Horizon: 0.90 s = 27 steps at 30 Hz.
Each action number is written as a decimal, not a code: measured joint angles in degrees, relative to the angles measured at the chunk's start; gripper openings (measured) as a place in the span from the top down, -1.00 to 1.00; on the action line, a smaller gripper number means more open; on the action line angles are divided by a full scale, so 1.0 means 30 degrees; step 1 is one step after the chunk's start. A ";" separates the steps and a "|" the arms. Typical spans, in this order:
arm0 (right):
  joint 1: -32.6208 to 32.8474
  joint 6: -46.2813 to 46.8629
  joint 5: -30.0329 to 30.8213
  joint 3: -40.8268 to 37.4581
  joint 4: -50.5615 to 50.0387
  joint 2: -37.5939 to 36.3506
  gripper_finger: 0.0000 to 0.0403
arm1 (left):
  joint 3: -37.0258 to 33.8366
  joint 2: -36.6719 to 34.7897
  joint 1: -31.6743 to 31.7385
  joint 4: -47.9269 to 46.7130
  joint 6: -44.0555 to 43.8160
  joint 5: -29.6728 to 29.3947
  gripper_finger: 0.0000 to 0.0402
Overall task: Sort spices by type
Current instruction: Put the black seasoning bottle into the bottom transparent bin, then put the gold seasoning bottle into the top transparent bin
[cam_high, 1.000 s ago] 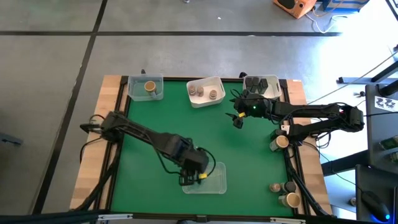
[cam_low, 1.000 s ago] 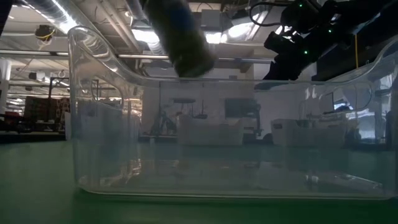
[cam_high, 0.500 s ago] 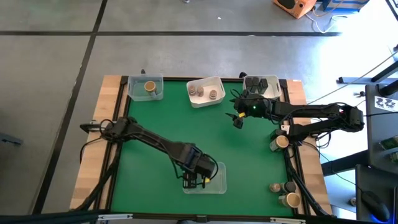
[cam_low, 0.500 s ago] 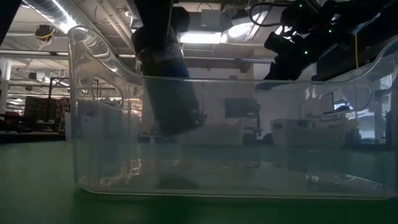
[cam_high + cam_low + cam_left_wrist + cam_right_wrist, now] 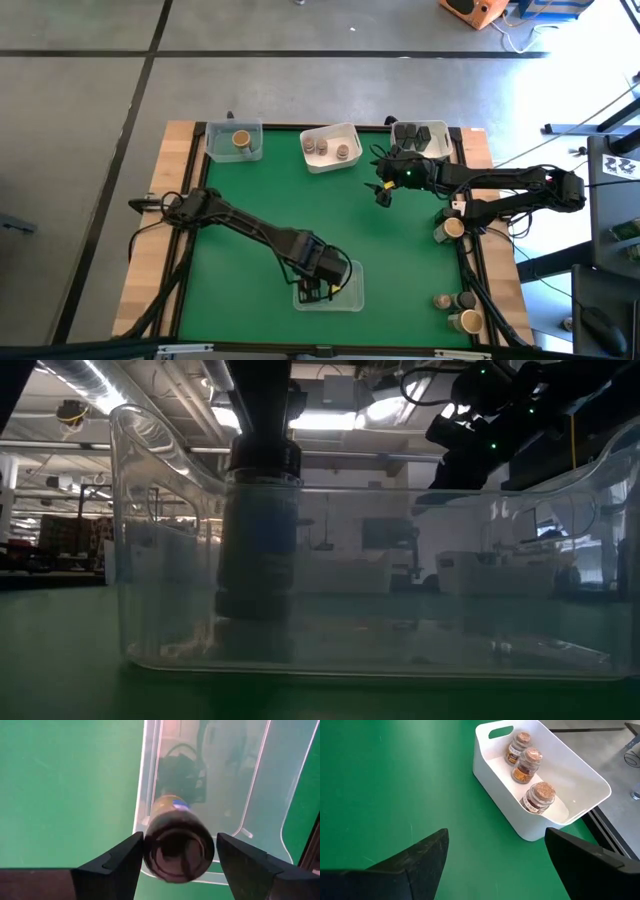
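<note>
A spice jar [image 5: 179, 851] with a dark top and a blue label stands upright inside the clear tray [image 5: 350, 290] near the table's front edge, its base on the tray floor [image 5: 258, 550]. My left gripper [image 5: 180, 840] points straight down over it, open, one finger on each side of the jar's top. My right gripper [image 5: 383, 190] hangs open above the green mat with nothing between its fingers [image 5: 495, 865], a little short of the white tray [image 5: 540, 785] that holds three cork-topped jars. My left gripper's fingers flank the jar's dark top [image 5: 179, 851] from above. A strip of the tray shows between the top and one finger [image 5: 235, 860]. Whether the other finger [image 5: 125, 862] touches the top, I cannot tell. The jar stands upright on the tray floor.
A clear tray [image 5: 235, 140] at the far left holds one tan-topped jar. A white tray of dark blocks [image 5: 420, 135] sits at the far right. Loose jars stand along the table's right edge [image 5: 447, 228] and at its near right corner [image 5: 462, 305]. The green mat's middle [image 5: 300, 210] is bare.
My left gripper has come down into the clear tray with the jar. The jar hung tilted above the tray's rim a second ago, sank while still tilted, and now stands upright on the tray floor.
</note>
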 joint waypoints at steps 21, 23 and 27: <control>0.0255 0.1856 0.0022 0.1935 -0.5270 -0.2331 -0.64 | -0.0009 -0.2941 -0.0623 -0.1209 0.1762 -0.4874 -0.18; 0.0627 0.2378 0.0046 0.2378 -0.7175 -0.3109 -0.64 | -0.0475 -0.3635 -0.0882 -0.1396 0.1683 -0.6069 -0.18; 0.1847 0.4776 0.0106 0.3207 -1.0175 -0.4557 -0.64 | -0.2486 -0.5258 -0.1330 -0.0608 0.0960 -0.7142 -0.18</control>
